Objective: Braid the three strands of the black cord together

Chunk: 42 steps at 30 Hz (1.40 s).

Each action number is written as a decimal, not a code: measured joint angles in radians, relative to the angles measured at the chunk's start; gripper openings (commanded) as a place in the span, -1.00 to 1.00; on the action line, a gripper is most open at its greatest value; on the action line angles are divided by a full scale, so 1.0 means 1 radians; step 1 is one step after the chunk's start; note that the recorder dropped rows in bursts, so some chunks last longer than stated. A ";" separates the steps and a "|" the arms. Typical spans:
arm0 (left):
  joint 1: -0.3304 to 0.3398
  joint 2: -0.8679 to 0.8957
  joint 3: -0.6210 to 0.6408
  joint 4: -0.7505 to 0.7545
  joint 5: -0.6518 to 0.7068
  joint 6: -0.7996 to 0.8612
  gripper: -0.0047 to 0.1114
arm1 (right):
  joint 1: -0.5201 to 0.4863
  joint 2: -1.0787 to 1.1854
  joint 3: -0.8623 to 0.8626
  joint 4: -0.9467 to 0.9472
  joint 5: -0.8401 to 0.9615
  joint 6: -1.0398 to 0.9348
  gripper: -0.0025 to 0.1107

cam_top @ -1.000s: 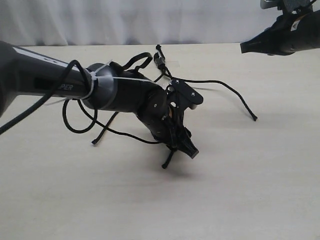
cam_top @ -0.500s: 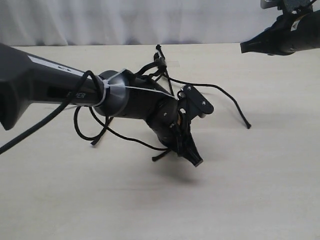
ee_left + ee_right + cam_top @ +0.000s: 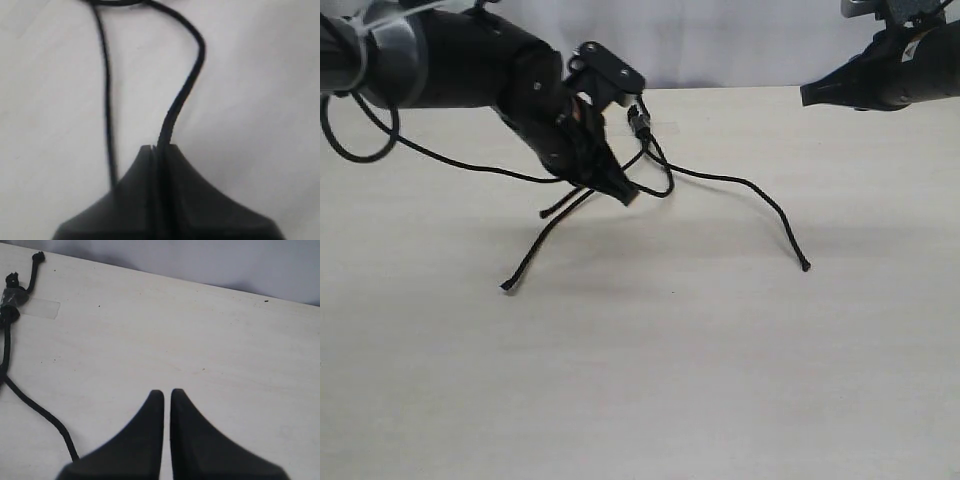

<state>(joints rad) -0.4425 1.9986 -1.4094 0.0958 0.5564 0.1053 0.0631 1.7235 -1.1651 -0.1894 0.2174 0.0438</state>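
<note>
Left claw [image 3: 622, 193] drawn back, pinching one of three strands [image 3: 748, 183], right claw [image 3: 806, 96] pressed together

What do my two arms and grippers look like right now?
The left arm and right arm are glossy black and rounded. The left carries a grey band, a white zip tie and a thin black cable looping off it. The left gripper and right gripper have matte black fingers tapering to wedge points.
</note>
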 measured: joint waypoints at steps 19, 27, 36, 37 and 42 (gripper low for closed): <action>0.174 0.208 -0.002 0.048 -0.070 0.006 -0.92 | 0.000 0.008 0.000 0.024 -0.011 0.000 -0.88; 0.033 0.196 -0.012 -0.118 0.093 0.171 -0.92 | 0.000 0.023 0.000 0.024 -0.021 0.000 -0.88; -0.110 0.088 -0.001 -0.154 0.125 0.133 -0.92 | 0.000 0.023 0.000 0.024 -0.025 0.000 -0.88; -0.090 0.062 -0.001 -0.146 0.135 0.118 -0.92 | 0.000 0.023 0.000 0.024 -0.025 0.000 -0.88; -0.011 0.014 0.025 -0.127 0.166 0.090 -0.92 | 0.000 0.023 0.000 0.036 -0.025 0.000 -0.88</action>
<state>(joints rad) -0.4533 2.0123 -1.3841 -0.0316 0.7222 0.1951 0.0631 1.7463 -1.1651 -0.1539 0.1922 0.0438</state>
